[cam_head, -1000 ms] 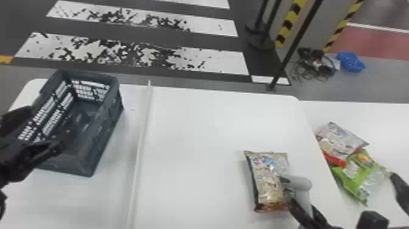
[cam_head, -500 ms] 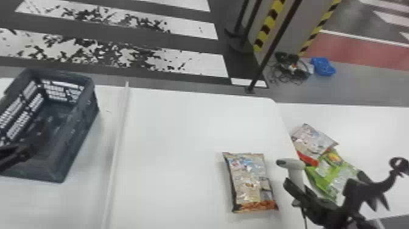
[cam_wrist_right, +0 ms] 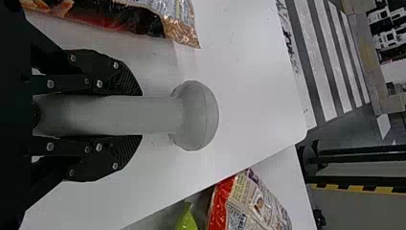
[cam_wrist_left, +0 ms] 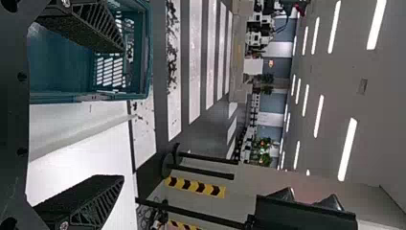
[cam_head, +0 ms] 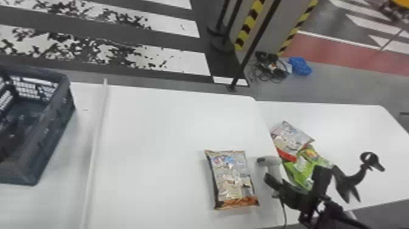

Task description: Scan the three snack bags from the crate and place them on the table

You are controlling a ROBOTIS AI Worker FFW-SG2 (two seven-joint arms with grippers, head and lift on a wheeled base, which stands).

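Note:
In the head view, my right gripper (cam_head: 277,186) holds the grey-white scanner (cam_head: 274,164) just right of a brown-and-silver snack bag (cam_head: 232,178) lying flat on the white table (cam_head: 158,134). In the right wrist view, my right gripper (cam_wrist_right: 140,115) is closed around the handle of the scanner (cam_wrist_right: 196,115). A red-and-silver bag (cam_head: 290,138) overlaps a green bag (cam_head: 299,170) on the right-hand table. Over the dark crate (cam_head: 56,121) at the left edge is my left gripper (cam_head: 9,141); in the left wrist view my left gripper (cam_wrist_left: 120,112) has its fingers wide apart, nothing between them.
A raised white strip (cam_head: 96,143) runs front to back between crate and brown-and-silver bag. Two tables meet beside the scanner, whose cable (cam_head: 283,210) hangs toward the front. Behind them stands a thin black post (cam_head: 255,42) on the floor.
The head view has swung right, shifting the tables' contents leftward. My right gripper and the scanner have moved off the brown-and-silver bag's right edge, leaving a small gap.

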